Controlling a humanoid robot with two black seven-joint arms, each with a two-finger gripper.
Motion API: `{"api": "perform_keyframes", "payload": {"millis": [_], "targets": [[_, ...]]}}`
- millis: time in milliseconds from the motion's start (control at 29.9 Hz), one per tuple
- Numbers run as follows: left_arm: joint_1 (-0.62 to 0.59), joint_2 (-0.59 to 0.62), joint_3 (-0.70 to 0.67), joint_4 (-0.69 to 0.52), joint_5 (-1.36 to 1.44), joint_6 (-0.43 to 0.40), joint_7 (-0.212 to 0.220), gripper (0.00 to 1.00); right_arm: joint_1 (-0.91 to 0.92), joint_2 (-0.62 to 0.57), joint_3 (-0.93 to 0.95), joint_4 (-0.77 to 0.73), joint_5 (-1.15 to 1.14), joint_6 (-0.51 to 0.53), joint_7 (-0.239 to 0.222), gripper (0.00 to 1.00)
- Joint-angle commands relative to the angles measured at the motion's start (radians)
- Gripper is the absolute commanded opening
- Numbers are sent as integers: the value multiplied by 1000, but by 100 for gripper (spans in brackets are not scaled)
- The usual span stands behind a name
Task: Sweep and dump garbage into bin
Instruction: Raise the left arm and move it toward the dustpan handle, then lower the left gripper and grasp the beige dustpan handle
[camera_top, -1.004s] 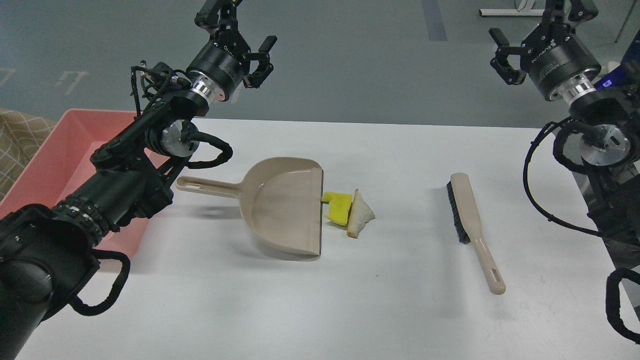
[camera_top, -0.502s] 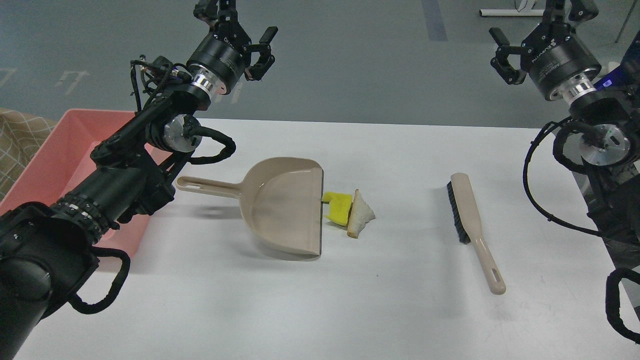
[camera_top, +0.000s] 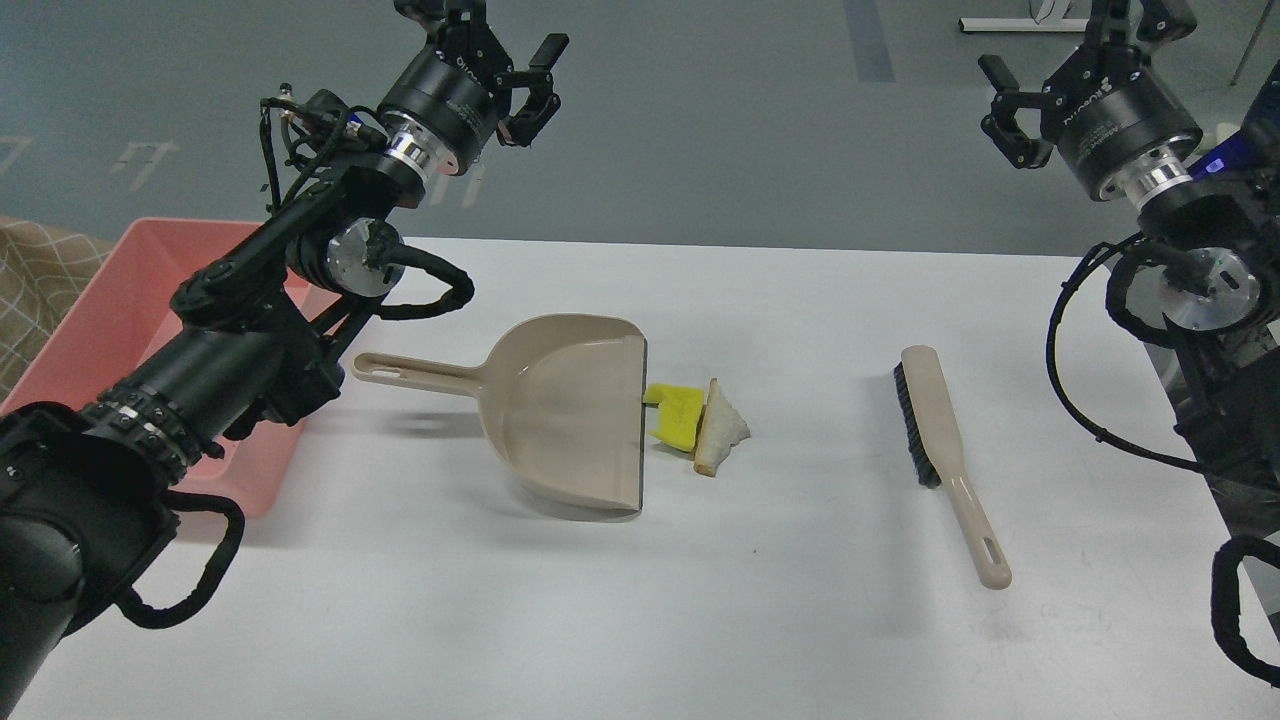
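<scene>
The garbage lies mid-table: a yellow notched block (camera_top: 676, 416) touching the dustpan's open edge, and a white triangular slice with tan crust (camera_top: 721, 429) leaning on the block's right side. The salmon-pink bin (camera_top: 105, 315) stands at the table's left edge, partly hidden by my left arm. The beige dustpan (camera_top: 572, 420) lies flat with its handle pointing left. A beige brush with black bristles (camera_top: 942, 450) lies to the right. My left gripper (camera_top: 492, 45) is open and empty, raised high behind the dustpan. My right gripper (camera_top: 1075, 50) is open and empty, raised high at the far right.
The white table (camera_top: 700, 600) ends at a far edge just behind the dustpan. A patterned beige cloth (camera_top: 30, 290) shows left of the bin. My right arm's cables (camera_top: 1090, 380) hang over the table's right edge.
My left gripper has risen slightly and shifted to the right, with the arm swinging back over the bin. The right arm, dustpan, brush and garbage have not moved.
</scene>
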Motion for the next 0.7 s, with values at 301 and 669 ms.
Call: {"api": "perform_keyframes", "payload": {"millis": [301, 669], "targets": [[66, 299, 101, -410, 159, 110, 0, 99, 3, -11, -2, 0, 0, 0, 0, 100], [283, 671, 153, -875, 457, 309, 8, 99, 1, -21, -3, 0, 2, 0, 0, 100]]}}
